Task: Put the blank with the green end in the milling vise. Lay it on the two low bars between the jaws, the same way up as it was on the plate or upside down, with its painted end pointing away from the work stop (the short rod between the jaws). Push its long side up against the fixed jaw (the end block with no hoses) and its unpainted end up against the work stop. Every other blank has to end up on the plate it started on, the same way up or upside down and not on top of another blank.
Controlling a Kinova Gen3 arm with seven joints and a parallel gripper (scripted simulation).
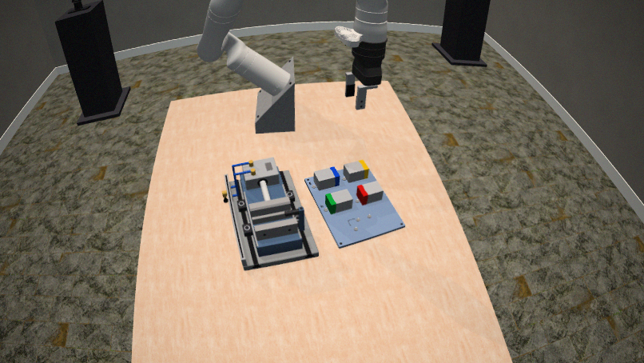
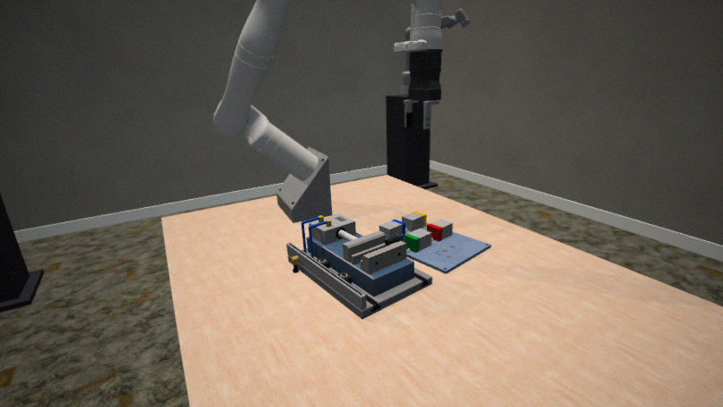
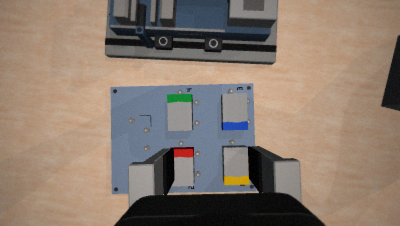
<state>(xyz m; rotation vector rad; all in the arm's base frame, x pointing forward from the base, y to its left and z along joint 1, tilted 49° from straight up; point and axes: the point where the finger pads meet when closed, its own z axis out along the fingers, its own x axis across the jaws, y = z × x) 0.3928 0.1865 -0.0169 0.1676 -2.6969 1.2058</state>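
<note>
The blank with the green end [image 1: 339, 201] [image 2: 417, 239] [image 3: 179, 112] lies flat on the blue plate [image 1: 369, 225] [image 2: 465, 250] [image 3: 122, 165], in the row nearest the vise, with its green end toward the vise. The milling vise [image 1: 270, 216] [image 2: 364, 257] [image 3: 190, 30] stands beside the plate with nothing between its jaws. Its fixed jaw [image 1: 276, 229] [image 2: 384, 256] is at the near end and the short dark work stop [image 1: 292, 210] is on the plate side. My gripper [image 1: 354, 101] [image 2: 416, 125] [image 3: 211, 163] is open and empty, high above the plate.
On the plate also lie a red-ended blank [image 1: 370, 192] [image 3: 183, 167], a blue-ended blank [image 1: 326, 177] [image 3: 234, 111] and a yellow-ended blank [image 1: 355, 169] [image 3: 235, 167]. The arm's grey base [image 1: 276, 108] stands behind the vise. Black pillars [image 1: 92, 62] [image 1: 463, 26] stand on the floor.
</note>
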